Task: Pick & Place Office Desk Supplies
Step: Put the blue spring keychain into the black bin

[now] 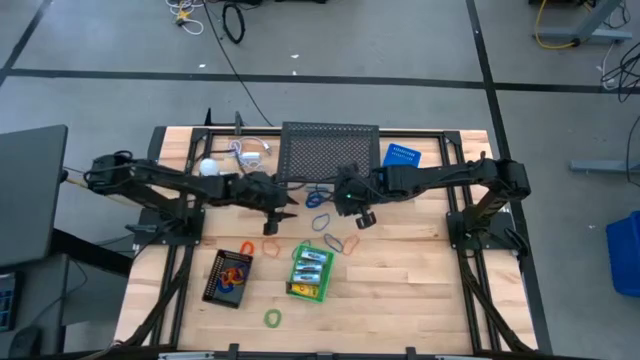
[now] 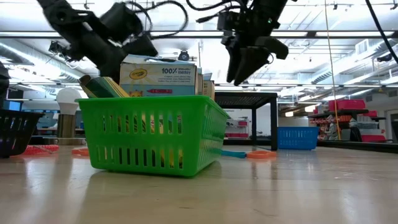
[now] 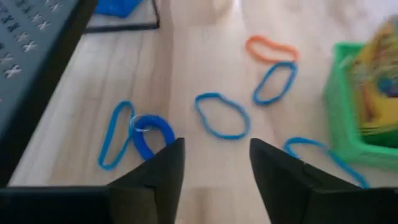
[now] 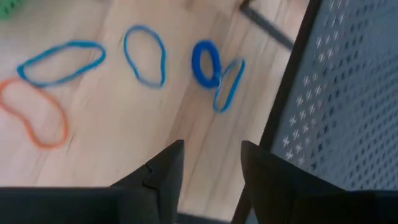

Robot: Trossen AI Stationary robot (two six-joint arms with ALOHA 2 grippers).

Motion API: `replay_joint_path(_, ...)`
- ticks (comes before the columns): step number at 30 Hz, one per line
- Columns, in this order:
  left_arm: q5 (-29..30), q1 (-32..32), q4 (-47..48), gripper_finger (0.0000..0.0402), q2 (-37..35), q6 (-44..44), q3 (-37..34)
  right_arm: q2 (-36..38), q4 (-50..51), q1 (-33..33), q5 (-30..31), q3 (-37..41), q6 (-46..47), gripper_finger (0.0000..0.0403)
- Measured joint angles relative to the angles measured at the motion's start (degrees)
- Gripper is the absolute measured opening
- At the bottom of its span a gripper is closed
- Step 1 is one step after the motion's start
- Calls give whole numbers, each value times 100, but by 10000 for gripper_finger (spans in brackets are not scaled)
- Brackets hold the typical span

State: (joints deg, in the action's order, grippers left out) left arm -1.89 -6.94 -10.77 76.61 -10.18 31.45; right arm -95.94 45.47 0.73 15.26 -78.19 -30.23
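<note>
- the bench (image 1: 400, 300) is pale wooden planks with a dark metal frame along its edges
- left gripper (image 1: 283, 214) hangs over the middle of the bench, its two dark fingers (image 3: 163, 165) spread with bare wood between them and nothing pinched
- right gripper (image 1: 362, 218) hangs close by, just toward the right edge, fingers (image 4: 166, 167) likewise parted and empty
- thin blue loops (image 3: 222, 115) lie flat on the wood just ahead of the left gripper, soft ovals, one thicker and darker than the rest; an orange loop (image 3: 271, 47) lies a little past them
- the green basket (image 1: 310, 273), slotted plastic, sits nearer the front edge, packed with mostly blue-and-white boxes (image 2: 158, 78) of printed card standing upright
- a small black tray (image 1: 229, 277) sits to the basket's left, toward the left edge, with orange and blue loops inside
- a green loop (image 1: 272, 318) lies alone near the front edge
- a black perforated metal stand (image 1: 330, 152) rises at the back edge, a blue slotted plastic basket beside it
- a white ball (image 1: 208, 168) and a coiled white cable (image 1: 250, 152) rest near the back left corner
</note>
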Motion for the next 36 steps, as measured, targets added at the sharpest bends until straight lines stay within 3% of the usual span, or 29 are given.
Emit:
replay_joint_path(7,465,-24,1018,222,805,-580,1021,110,763,11,126,0,691,210)
replay_joint_path(15,795,-12,1884,222,1437,-1054,1750,322,1260,13,532,-2,985,213)
replay_joint_path(25,786,52,2096,221,1535,-1219,1815,771,1182,1,840,-7,1051,213)
replay_joint_path(31,1973,-10,2810,221,1555,-1428,1795,932,1283,-26,1045,-7,1262,213)
replay_joint_path(36,1665,-302,2510,221,1556,-1560,1793,957,1288,-22,1069,-9,1289,213)
